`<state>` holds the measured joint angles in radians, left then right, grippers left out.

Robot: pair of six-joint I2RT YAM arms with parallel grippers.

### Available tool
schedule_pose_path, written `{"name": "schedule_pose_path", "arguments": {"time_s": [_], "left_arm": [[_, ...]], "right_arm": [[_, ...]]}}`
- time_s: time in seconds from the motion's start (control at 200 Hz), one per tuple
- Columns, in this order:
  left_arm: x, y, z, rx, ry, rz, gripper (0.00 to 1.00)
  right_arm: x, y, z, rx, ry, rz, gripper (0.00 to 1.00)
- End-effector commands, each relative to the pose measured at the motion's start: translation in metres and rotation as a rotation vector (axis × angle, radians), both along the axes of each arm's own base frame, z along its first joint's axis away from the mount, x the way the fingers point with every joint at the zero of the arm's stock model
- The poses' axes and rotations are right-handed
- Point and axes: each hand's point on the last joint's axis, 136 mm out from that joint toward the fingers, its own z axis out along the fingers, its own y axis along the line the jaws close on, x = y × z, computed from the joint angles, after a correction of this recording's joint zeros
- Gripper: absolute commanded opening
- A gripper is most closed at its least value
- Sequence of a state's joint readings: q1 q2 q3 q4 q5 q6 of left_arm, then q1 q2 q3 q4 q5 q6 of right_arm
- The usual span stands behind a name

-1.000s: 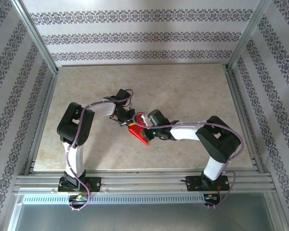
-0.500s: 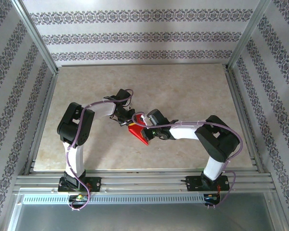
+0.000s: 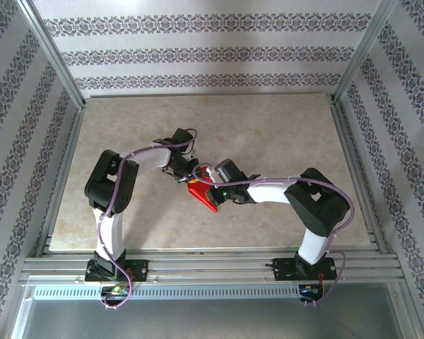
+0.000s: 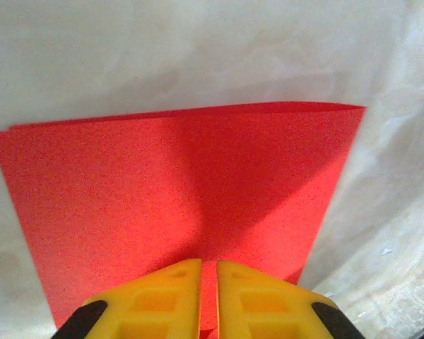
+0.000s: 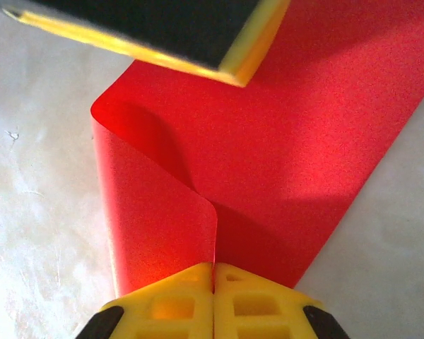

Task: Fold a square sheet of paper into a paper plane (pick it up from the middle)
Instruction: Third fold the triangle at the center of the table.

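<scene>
The square sheet of paper [image 3: 202,195] is bright red and lies partly folded on the beige table between both arms. In the left wrist view the paper [image 4: 177,191] spreads flat, with a folded edge along its far side. My left gripper [image 4: 208,263] stands over its near edge, jaws parted by a narrow gap that shows red. In the right wrist view a flap of the paper [image 5: 155,219] curls up into my right gripper [image 5: 213,265], which is shut on that flap's edge. A left finger [image 5: 162,28] hangs over the sheet's far end.
The beige table [image 3: 283,134] reaches to aluminium frame rails [image 3: 346,141] on both sides and at the near edge. Patterned walls enclose the cell. The two wrists [image 3: 198,176] sit very close together at the table's middle.
The left jaws have parted slightly from a tight pinch on the paper. The right gripper keeps its pinch, and both arms have hardly shifted.
</scene>
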<state>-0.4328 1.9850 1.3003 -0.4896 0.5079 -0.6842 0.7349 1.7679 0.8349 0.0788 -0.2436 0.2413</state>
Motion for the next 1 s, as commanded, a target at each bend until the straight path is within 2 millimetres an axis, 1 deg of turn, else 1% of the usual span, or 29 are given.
{"name": "schedule_pose_path", "arguments": {"time_s": [0.0, 0.11, 0.195, 0.275, 0.415, 0.455, 0.53, 0.575, 0.69, 0.784, 0.994], "left_arm": [[0.004, 0.000, 0.019, -0.006, -0.034, -0.008, 0.16], [0.002, 0.007, 0.007, 0.031, -0.006, -0.003, 0.16], [0.000, 0.009, 0.006, 0.035, 0.000, -0.001, 0.16], [0.000, 0.009, 0.017, 0.024, -0.023, 0.009, 0.16], [-0.002, 0.018, 0.041, 0.020, -0.097, 0.063, 0.16], [-0.004, 0.020, 0.047, 0.005, -0.116, 0.086, 0.19], [-0.010, 0.021, 0.053, -0.034, -0.141, 0.126, 0.20], [-0.017, 0.022, 0.053, -0.065, -0.139, 0.151, 0.20], [-0.032, 0.009, 0.051, -0.184, -0.132, 0.197, 0.19], [-0.042, -0.004, 0.045, -0.255, -0.106, 0.210, 0.18], [-0.049, -0.029, 0.031, -0.330, -0.061, 0.175, 0.14]], "right_arm": [[0.000, -0.006, -0.011, -0.031, 0.036, -0.019, 0.07], [0.000, -0.005, -0.010, -0.031, 0.037, -0.018, 0.07], [0.001, -0.005, -0.010, -0.033, 0.041, -0.018, 0.07], [0.001, -0.006, -0.011, -0.036, 0.043, -0.018, 0.07], [0.000, -0.007, -0.012, -0.041, 0.052, -0.020, 0.07], [0.000, -0.007, -0.012, -0.042, 0.054, -0.022, 0.07], [0.000, -0.008, -0.013, -0.043, 0.059, -0.025, 0.07], [0.000, -0.008, -0.013, -0.045, 0.059, -0.027, 0.07], [-0.001, -0.009, -0.013, -0.047, 0.063, -0.027, 0.07], [-0.001, -0.009, -0.015, -0.050, 0.070, -0.027, 0.07], [-0.002, -0.009, -0.017, -0.053, 0.076, -0.028, 0.07]]}}
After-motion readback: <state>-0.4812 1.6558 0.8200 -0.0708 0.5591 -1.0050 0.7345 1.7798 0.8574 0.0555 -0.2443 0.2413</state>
